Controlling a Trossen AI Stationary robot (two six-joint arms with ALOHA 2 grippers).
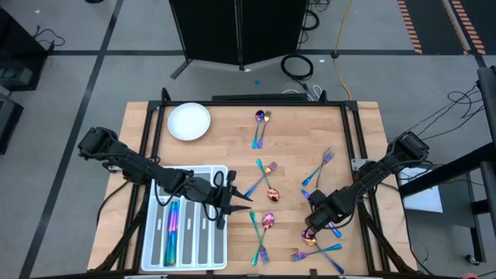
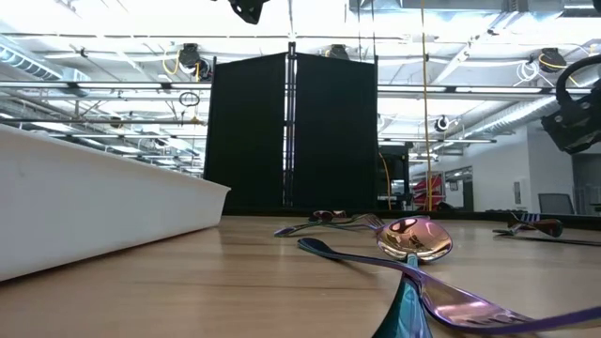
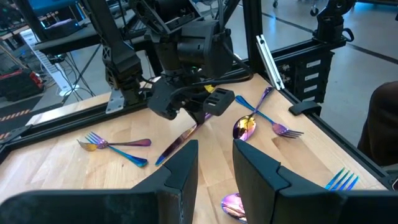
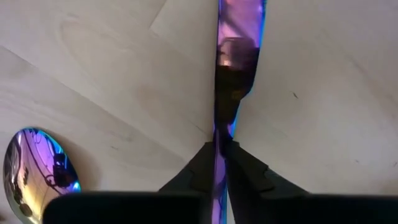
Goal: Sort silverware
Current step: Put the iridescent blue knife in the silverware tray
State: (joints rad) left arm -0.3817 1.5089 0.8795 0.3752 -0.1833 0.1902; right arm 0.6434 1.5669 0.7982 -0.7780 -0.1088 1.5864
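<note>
Sorting is barely begun: the tray (image 1: pixel 222 172) under the left arm holds only a couple of pieces (image 1: pixel 172 226), while forks and spoons (image 1: pixel 263 187) lie scattered between the grippers. The right gripper (image 1: pixel 314 228) pinches a purple knife (image 4: pixel 239 37) against the table, its fingers (image 4: pixel 202 165) nearly together; the left gripper (image 1: pixel 239 203) hovers just beyond the tray, fingers partly spread and empty

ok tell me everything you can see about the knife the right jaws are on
The knife is slim, flat and mirror-glossy metal, iridescent purple with blue edges. It lies flat on the pale wood table, near the right front. The right gripper is down over it, jaws pinched around its middle. In the left wrist view it shows as a thin purple strip running out from under that gripper, a spoon close beside it. I cannot tell which end is the blade.
</note>
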